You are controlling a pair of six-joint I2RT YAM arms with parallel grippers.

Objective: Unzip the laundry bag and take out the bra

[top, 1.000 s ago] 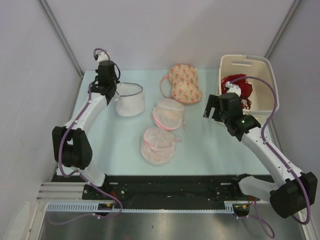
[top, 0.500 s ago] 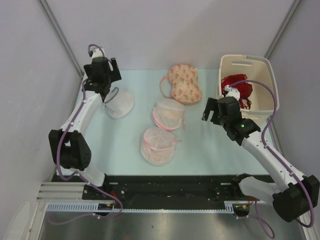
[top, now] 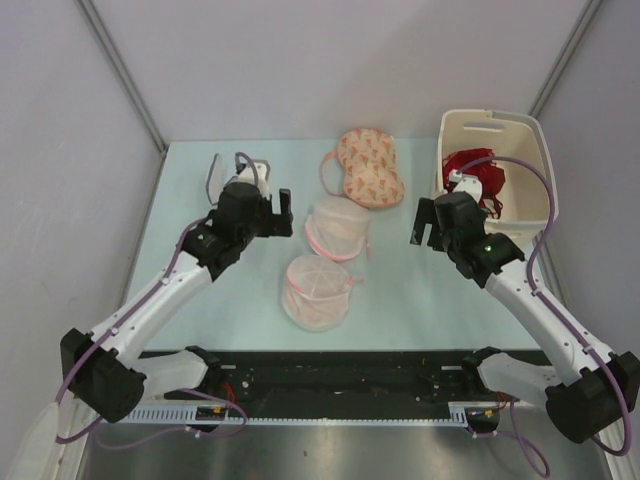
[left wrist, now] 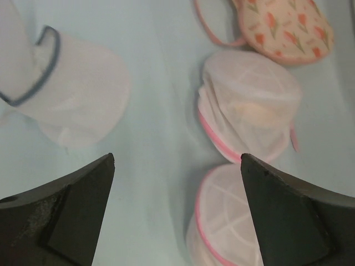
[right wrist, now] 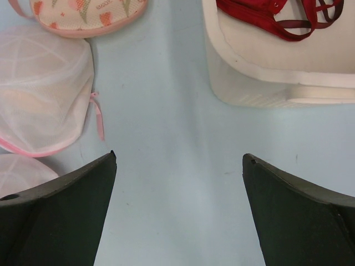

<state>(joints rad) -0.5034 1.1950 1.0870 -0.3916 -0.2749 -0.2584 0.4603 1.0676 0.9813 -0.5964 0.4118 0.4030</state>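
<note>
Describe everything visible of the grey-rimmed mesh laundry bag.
The laundry bag is a white translucent mesh pouch with a grey zip rim. It lies slumped on its side on the pale table, with its rim gaping open toward the left of the left wrist view. It looks empty. Only the table touches it, and it lies apart from the nearest pink-trimmed pouch.

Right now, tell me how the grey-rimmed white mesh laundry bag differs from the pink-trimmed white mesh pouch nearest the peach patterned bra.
Trim: the grey-rimmed white mesh laundry bag has a grey zip rim, while the pink-trimmed white mesh pouch has pink edging. Shape: the laundry bag lies slumped with its rim loose, while the pouch sits rounded and full, with a peach tint inside. Both are translucent white mesh.
</note>
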